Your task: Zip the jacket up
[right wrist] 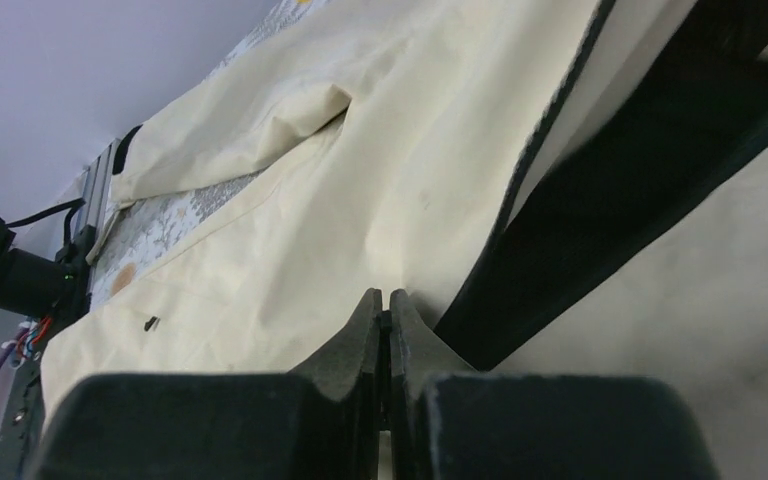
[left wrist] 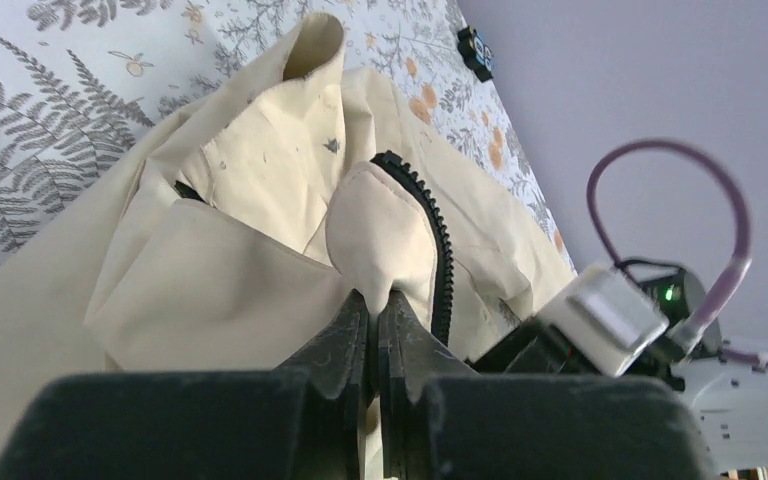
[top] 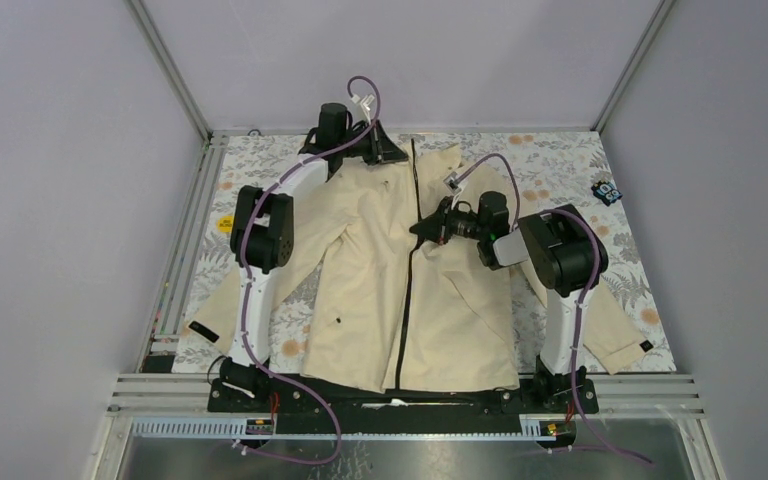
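We see a cream-beige long-sleeved fabric jacket (top: 360, 300) lying front-up across the centre of the frame, its dark front zipper (top: 405, 300) running down the middle, on a grey fern-printed table cover (top: 560, 165). At upper centre, by the collar, the black left gripper (left wrist: 373, 300) pinches a jacket fold edged with zipper teeth. Just right of the zipper, the black right gripper (right wrist: 385, 300) has its fingers pressed together against the front edge; whether they hold cloth we cannot tell.

top external: overhead, down on whole surface (top: 560, 160)
left wrist: close behind fingers (left wrist: 345, 340), facing jacket (left wrist: 220, 290) collar
right wrist: close, low over jacket
shared: jacket
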You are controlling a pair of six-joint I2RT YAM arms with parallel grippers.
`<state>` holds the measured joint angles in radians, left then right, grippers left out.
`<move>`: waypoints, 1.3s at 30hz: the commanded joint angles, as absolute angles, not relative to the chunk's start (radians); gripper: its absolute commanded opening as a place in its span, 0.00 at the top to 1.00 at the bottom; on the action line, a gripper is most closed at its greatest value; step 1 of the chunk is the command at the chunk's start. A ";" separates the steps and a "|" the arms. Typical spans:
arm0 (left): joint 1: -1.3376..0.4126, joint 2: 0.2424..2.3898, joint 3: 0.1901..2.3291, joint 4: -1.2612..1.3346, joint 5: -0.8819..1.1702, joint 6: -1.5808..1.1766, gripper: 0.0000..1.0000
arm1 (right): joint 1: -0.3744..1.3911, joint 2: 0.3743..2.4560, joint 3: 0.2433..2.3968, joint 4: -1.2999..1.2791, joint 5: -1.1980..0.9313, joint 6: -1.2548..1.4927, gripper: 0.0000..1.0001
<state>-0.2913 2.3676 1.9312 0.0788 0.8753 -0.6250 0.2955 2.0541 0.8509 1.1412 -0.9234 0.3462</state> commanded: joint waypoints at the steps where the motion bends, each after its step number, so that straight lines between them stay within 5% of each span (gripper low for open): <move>1: -0.275 2.353 2.032 0.055 0.773 -0.579 1.00 | 0.356 2.030 0.783 1.218 -0.845 0.440 1.00; 2: -0.275 2.345 2.049 0.014 0.743 -0.561 0.95 | 0.357 2.037 0.782 1.237 -0.824 0.460 1.00; 6: -0.275 2.245 2.082 -0.250 0.562 -0.515 0.39 | 0.356 2.030 0.794 1.226 -0.747 0.491 1.00; 8: -0.275 2.158 2.058 -0.351 0.478 -0.508 0.32 | 0.357 2.024 0.831 1.144 -0.709 0.486 1.00; 10: -0.277 2.028 1.940 -0.372 0.421 -0.530 0.03 | 0.356 2.012 0.859 1.078 -0.667 0.472 1.00; 13: -0.304 1.801 1.664 -0.364 0.337 -0.552 0.01 | 0.357 1.990 0.908 0.963 -0.643 0.475 1.00; 20: -0.606 1.440 1.037 -0.202 0.205 -0.607 0.03 | 0.361 1.951 1.003 0.695 -0.656 0.484 1.00; 28: -0.888 1.565 0.914 -0.185 -0.031 -0.664 0.12 | 0.369 1.921 0.916 0.816 -0.747 0.579 1.00; 33: -0.962 1.648 0.920 -0.174 -0.074 -0.705 0.50 | 0.373 1.901 0.902 0.790 -0.717 0.562 1.00; 37: -0.996 1.622 0.884 -0.171 -0.095 -0.750 0.99 | 0.372 1.906 0.940 0.749 -0.613 0.516 1.00; 39: -1.016 1.604 0.852 -0.167 -0.093 -0.777 1.00 | 0.361 1.936 1.011 0.726 -0.540 0.478 1.00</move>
